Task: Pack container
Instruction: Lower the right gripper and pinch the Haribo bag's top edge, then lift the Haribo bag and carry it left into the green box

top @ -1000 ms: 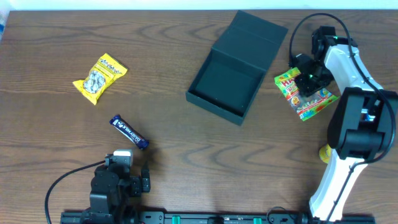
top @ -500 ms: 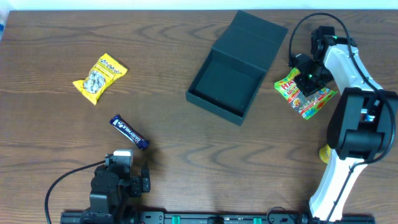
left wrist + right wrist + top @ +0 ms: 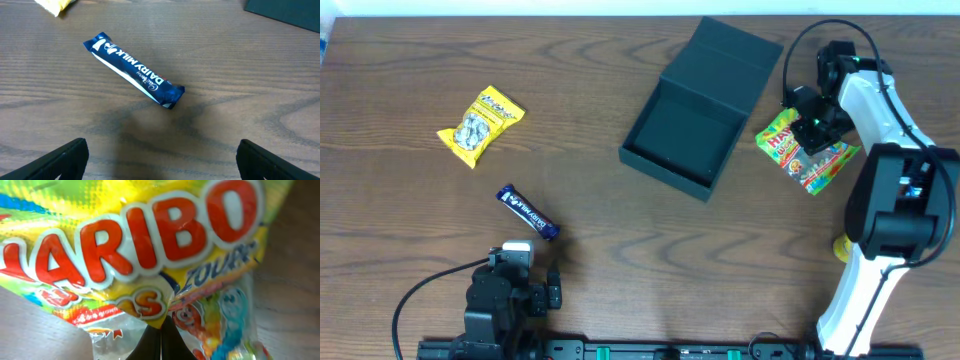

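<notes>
The container, a dark teal-green square box, lies open with its flap lid folded back toward the far edge, and it holds nothing. Just right of it, my right gripper is shut on a colourful Haribo gummy bag. In the right wrist view the bag fills the frame, its wrinkled foil pinched between the closed black fingers of the right gripper. My left gripper stands wide open over bare table, a short way in front of a blue Dairy Milk bar.
A yellow snack packet lies at the left of the wooden table. The Dairy Milk bar lies diagonally near the left arm's base. A small yellow object peeks out beside the right arm's base.
My right gripper has closed on the Haribo bag, and the bag has shifted slightly left toward the container. The left arm has not moved.
</notes>
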`<state>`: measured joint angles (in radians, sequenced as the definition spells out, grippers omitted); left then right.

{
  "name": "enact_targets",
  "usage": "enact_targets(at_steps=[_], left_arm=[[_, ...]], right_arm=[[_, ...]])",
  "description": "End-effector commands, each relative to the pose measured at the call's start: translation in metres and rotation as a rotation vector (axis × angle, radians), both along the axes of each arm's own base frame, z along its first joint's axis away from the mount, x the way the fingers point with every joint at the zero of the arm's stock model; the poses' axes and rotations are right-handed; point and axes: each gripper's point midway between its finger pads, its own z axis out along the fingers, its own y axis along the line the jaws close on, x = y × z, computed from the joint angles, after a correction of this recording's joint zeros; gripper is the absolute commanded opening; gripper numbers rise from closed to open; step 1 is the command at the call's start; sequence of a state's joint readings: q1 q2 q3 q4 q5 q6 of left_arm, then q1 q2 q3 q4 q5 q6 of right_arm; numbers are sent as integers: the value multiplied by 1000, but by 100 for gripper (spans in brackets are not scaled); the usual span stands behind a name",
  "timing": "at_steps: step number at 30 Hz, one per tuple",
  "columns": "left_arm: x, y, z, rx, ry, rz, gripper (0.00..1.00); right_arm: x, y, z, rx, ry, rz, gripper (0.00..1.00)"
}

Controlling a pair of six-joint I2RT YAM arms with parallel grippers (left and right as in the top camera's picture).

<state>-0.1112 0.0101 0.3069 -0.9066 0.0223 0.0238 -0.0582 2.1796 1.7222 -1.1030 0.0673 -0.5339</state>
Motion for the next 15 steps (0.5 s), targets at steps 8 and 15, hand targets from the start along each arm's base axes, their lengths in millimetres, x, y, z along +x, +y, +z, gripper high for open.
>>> enact_targets(at_steps=[8, 15], left_arm=[[-5, 3, -18, 18, 54, 10, 95], [-5, 3, -18, 18, 54, 10, 95]], right_arm=[[5, 8, 102, 9, -241, -58, 1], [-7, 31, 144, 44, -322, -105, 1]])
